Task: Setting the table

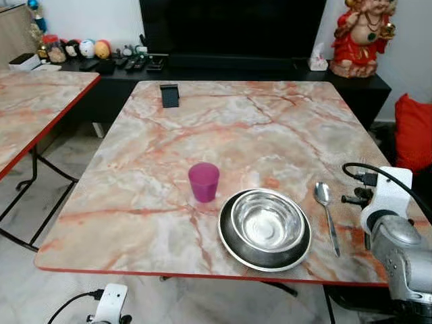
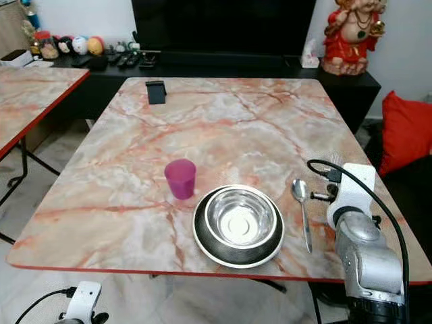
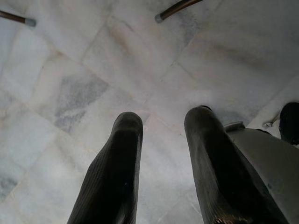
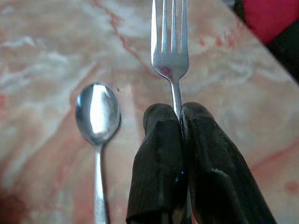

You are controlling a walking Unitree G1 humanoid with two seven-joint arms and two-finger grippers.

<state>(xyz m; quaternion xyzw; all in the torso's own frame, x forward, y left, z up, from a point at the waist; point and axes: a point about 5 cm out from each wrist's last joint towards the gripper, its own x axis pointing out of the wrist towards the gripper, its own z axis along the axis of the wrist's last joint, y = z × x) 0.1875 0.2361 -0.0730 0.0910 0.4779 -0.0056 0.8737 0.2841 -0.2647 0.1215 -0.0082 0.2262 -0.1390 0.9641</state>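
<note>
From the left eye we see the marble table [image 1: 135, 169] already partly laid: a steel bowl [image 1: 266, 221] sits inside a dark plate [image 1: 264, 253] near the front edge, a pink cup [image 1: 204, 181] stands just beside them on the left, and a spoon [image 1: 327, 214] lies on the right with its bowl end away from us. That layout reads as one place setting, so the bare strip to the right of the spoon looks meant for the next utensil. Our right arm [image 1: 395, 236] hovers over that strip.

The right eye shows the same setting, with the spoon's long axis running nearly front to back, parallel to the table's side edge.

In the left wrist view, our left gripper [image 3: 161, 135] hangs idle above the tiled floor [image 3: 70, 93], its fingers apart and holding nothing.

In the right wrist view, our right gripper [image 4: 180, 116] is closed tight on the handle of a fork [image 4: 169, 42]. The tines point forward, away from the fingers, and the fork's length runs parallel to the spoon just beside it, over the table. We judge it is held this way so it can be laid down straight alongside the spoon.
</note>
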